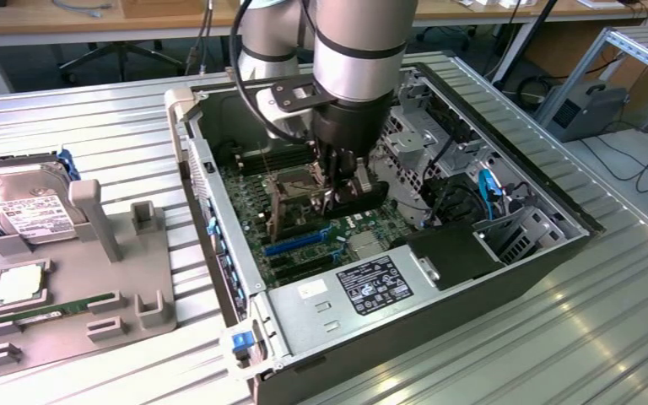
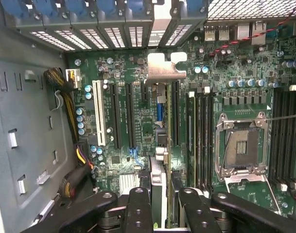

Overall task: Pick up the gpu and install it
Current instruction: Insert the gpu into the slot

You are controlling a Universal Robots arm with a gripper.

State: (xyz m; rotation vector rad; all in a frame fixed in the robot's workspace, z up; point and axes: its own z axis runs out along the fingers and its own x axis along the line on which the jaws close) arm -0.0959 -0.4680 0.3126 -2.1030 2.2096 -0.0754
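Inside the open computer case, the gripper is being held low over the motherboard, with the arm reaching down from above the case. The gpu is being gripped between the two fingers, the jaws being set partway closed against its two flat faces. In the wrist view, the gpu is being seen edge-on between the fingers of the gripper, with its silver end bracket being pointed toward the case's rear wall of vented slot covers. The card is being held upright over the row of long black expansion slots inside the case; whether its lower edge is touching a slot cannot be told. Outside the case, on the exterior view's left, a hard drive and a green memory stick are being supported by a grey fixture.
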